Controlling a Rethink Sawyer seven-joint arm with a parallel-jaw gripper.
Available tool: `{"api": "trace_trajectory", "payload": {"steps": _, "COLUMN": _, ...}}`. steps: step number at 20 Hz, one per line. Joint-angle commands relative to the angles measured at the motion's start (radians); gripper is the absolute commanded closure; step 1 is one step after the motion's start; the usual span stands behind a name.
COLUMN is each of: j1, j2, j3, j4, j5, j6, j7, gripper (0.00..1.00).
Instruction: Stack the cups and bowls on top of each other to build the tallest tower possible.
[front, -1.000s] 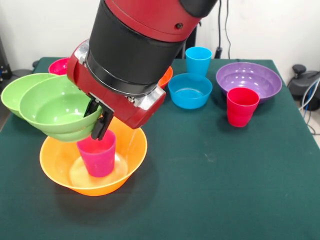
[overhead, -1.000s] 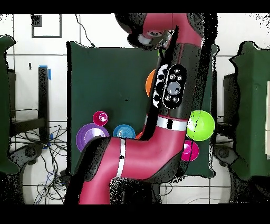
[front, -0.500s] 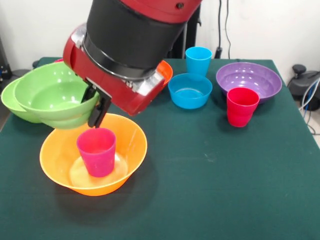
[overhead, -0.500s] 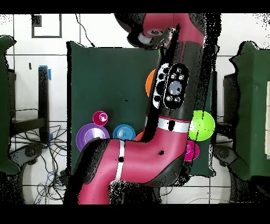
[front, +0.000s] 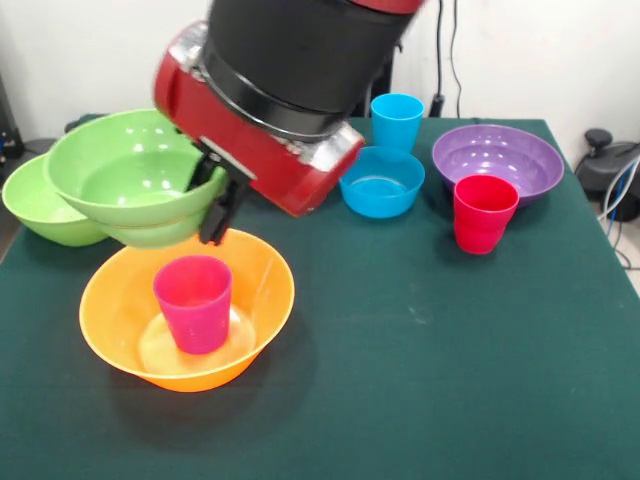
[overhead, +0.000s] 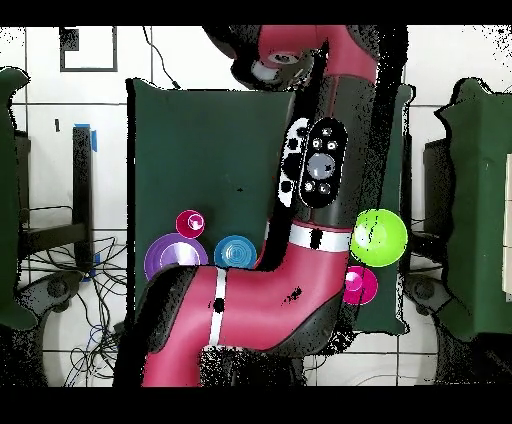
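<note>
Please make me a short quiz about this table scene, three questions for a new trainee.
1. What stands inside the orange bowl?
A) a blue cup
B) a magenta cup
C) nothing
2. True or false: the gripper is empty.
3. Fill in: in the front view, the red cup stands just before the ____ bowl.

Key:
1. B.
2. False; it is shut on the rim of a green bowl, held above the orange bowl.
3. The purple bowl.
</note>
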Motion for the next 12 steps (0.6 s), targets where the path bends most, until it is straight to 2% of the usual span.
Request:
{"api": "trace_trajectory", "payload": {"steps": 1, "j1": 0.057, "j2": 0.052, "j3": 0.136, "j4": 0.035, "j5": -0.027, "j6": 0.061, "j7": -0.023, "gripper": 1.00}}
{"api": "trace_trajectory", "payload": {"steps": 6, "j1": 0.069, "j2": 0.078, "j3": 0.178, "j4": 0.025, "j5": -0.045, "j6": 0.053, "j7": 0.009, "gripper": 1.00}}
{"api": "trace_trajectory", "payload": {"steps": 12, "j1": 0.079, "j2": 0.093, "j3": 0.176, "j4": 0.034, "j5": -0.062, "j6": 0.029, "j7": 0.009, "gripper": 1.00}}
